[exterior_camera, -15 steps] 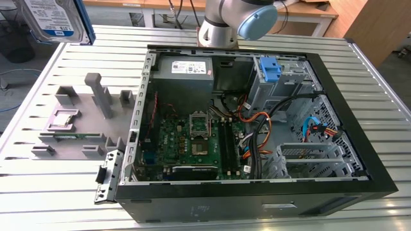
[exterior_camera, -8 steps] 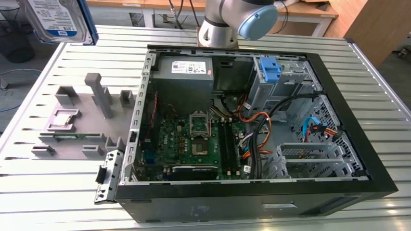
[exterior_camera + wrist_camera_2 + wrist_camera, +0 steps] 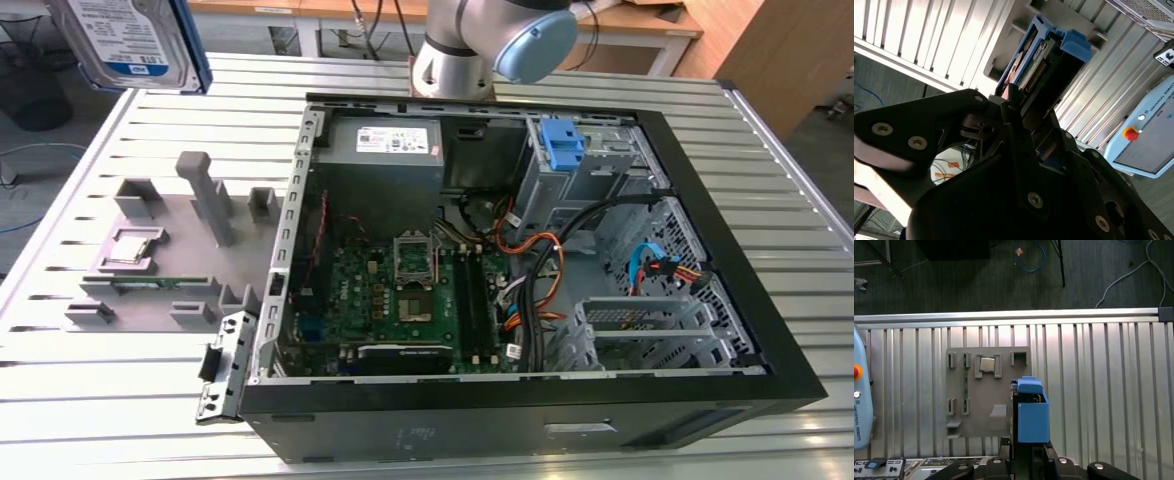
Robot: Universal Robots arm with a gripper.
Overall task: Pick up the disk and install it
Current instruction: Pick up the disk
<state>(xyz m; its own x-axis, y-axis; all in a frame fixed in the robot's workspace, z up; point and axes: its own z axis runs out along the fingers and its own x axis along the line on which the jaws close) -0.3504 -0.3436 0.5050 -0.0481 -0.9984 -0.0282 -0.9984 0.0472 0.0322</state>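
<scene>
Jaws closed on the disk (image 3: 1033, 420); gripper (image 3: 1025, 444) clamps its near end in the first wrist view, blue rail bracket facing the camera. In the second wrist view a black finger (image 3: 1013, 102) presses the disk's edge.

Exterior view: disk (image 3: 127, 40) hangs in the air at 10 o'clock of the frame, label showing, clear of the slatted metal table (image 3: 134, 400).

Below it lies the grey fixture plate (image 3: 187, 270), a processor chip (image 3: 134, 250) seated in one pocket. The plate sits at 9 o'clock of the open computer case (image 3: 534, 400).

Inside the case: power supply (image 3: 380, 140) at 10 o'clock, upright blue latch (image 3: 561, 140) at 1, motherboard (image 3: 400, 290) at 7, metal drive cage (image 3: 641, 325) at 4.

Arm base (image 3: 487, 45) stands at 12 o'clock behind the case.
</scene>
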